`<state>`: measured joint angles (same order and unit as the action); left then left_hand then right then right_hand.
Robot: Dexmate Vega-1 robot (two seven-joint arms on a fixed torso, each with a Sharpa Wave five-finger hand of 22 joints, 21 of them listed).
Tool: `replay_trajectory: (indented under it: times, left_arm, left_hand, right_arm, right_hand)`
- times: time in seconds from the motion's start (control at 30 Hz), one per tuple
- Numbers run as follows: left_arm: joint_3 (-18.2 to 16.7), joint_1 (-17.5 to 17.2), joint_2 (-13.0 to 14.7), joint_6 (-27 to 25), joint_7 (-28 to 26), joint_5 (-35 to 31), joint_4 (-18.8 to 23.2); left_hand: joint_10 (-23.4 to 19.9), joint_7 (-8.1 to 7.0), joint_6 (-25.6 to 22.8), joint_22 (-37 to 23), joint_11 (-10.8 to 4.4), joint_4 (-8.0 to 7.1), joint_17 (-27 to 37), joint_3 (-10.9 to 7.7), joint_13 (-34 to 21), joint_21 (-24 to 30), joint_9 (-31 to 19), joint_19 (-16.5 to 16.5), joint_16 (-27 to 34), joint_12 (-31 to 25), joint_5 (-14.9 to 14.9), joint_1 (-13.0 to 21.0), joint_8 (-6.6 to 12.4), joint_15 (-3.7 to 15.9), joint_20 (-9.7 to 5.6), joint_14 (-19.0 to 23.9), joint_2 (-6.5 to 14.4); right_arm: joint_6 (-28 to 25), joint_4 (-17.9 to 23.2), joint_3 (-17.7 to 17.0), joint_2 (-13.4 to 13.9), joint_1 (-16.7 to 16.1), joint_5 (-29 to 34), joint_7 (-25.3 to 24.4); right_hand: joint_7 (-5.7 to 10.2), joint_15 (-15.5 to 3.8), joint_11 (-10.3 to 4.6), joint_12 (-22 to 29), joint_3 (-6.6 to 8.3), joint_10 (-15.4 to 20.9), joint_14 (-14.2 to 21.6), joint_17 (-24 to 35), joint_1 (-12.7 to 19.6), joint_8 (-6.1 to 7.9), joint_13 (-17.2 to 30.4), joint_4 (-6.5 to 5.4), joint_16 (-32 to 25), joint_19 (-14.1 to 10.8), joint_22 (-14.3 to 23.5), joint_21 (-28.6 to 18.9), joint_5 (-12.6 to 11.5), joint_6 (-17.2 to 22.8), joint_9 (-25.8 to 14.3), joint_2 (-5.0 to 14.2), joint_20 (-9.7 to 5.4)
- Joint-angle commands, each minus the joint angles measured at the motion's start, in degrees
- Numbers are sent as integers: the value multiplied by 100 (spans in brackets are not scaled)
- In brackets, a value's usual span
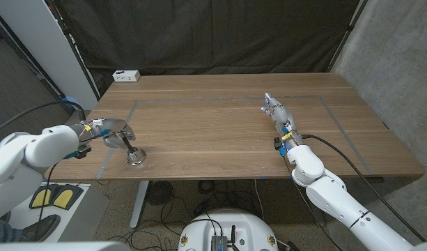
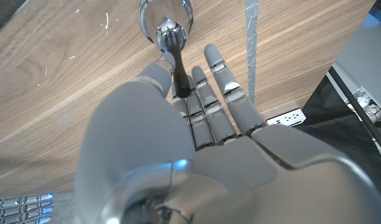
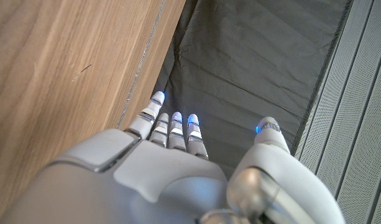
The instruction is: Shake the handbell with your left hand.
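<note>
The handbell [image 1: 134, 157] has a silver cup and a black handle, and its cup rests on the table near the front left corner. The handle leans up into my left hand [image 1: 109, 130]. In the left wrist view the black handle [image 2: 178, 65] runs between the thumb and the stretched-out fingers [image 2: 215, 93], not yet gripped, with the silver cup [image 2: 166, 18] just beyond the fingertips. My right hand [image 1: 278, 116] is held on its edge above the table's right half, fingers straight and apart, holding nothing.
A white power strip [image 1: 126, 75] lies at the table's far left corner. Grey tape lines [image 1: 199, 101] mark a rectangle on the wooden top. The front edge of the table [image 1: 199, 178] runs close to the bell. A dark curtain hangs behind.
</note>
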<state>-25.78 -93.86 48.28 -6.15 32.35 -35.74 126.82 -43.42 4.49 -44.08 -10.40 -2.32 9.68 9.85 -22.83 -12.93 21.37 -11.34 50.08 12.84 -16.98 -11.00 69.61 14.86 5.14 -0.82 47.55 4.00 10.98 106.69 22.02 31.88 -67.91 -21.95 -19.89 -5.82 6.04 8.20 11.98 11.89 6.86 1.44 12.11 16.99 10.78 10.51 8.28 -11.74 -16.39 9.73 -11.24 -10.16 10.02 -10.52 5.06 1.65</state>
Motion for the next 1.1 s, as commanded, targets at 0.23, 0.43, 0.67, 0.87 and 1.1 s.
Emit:
replay_trajectory:
  times: [0.23, 0.43, 0.67, 0.87, 1.1]
  left_arm:
    - [152, -80, 160, -325, -413, 160, -58]
    - [221, -80, 234, -447, -429, 230, -61]
    - [309, -70, 255, -614, -508, 370, -57]
    - [367, -105, 253, -812, -596, 473, 4]
    - [399, -124, 323, -924, -711, 522, 27]
  left_hand:
    - [-187, 12, -263, -10, 145, 9, -3, -118, -10, 75, -20, 154, -33, -2, 16, 163, 26, 48, -32, 229, 13]
    - [-307, -23, -381, -12, 134, -6, -2, -159, -8, 101, -22, 204, -41, -11, 16, 190, 31, 87, -46, 365, 32]
    - [-861, -68, -1005, -20, 141, 2, -7, -358, -16, 237, -43, 450, -39, -102, 4, 369, 142, 155, -79, 926, 155]
    - [-1145, 1, -1248, -28, 41, -23, -5, -470, -166, 332, -76, 574, -50, -207, 39, 447, 159, 170, -119, 1286, 241]
    - [-1245, 25, -1280, -36, -7, -42, 11, -500, -351, 477, -102, 829, -47, -285, 78, 461, 132, 180, -106, 1551, 278]
  right_arm:
    - [48, -110, 12, -43, 22, -72, 18]
    - [68, -143, 22, -36, 39, -65, 44]
    - [76, -177, 16, -47, 38, -117, 59]
    - [29, -163, 4, -21, 18, -159, 64]
    - [29, -120, -23, 30, -27, -147, 52]
  right_hand:
    - [10, 9, 21, 17, 33, 14, 36, 22, 72, 3, 34, -22, -22, -18, 10, 14, 10, 24, -15, -13, 9]
    - [11, 16, 21, 15, 33, 10, 37, 22, 74, 3, 34, -21, -21, -18, 10, 14, 10, 24, -15, -15, 17]
    - [16, 13, 20, 15, 32, 13, 37, 22, 76, 2, 35, -21, -20, -17, 11, 15, 10, 24, -15, -16, 27]
    - [24, 11, 11, 16, 32, 17, 38, 24, 77, 2, 36, -22, -20, -14, 11, 16, 11, 24, -15, -17, 26]
    - [19, 14, 21, 17, 30, 19, 36, 25, 76, 2, 37, -24, -19, -19, 11, 14, 11, 25, -15, -18, 21]
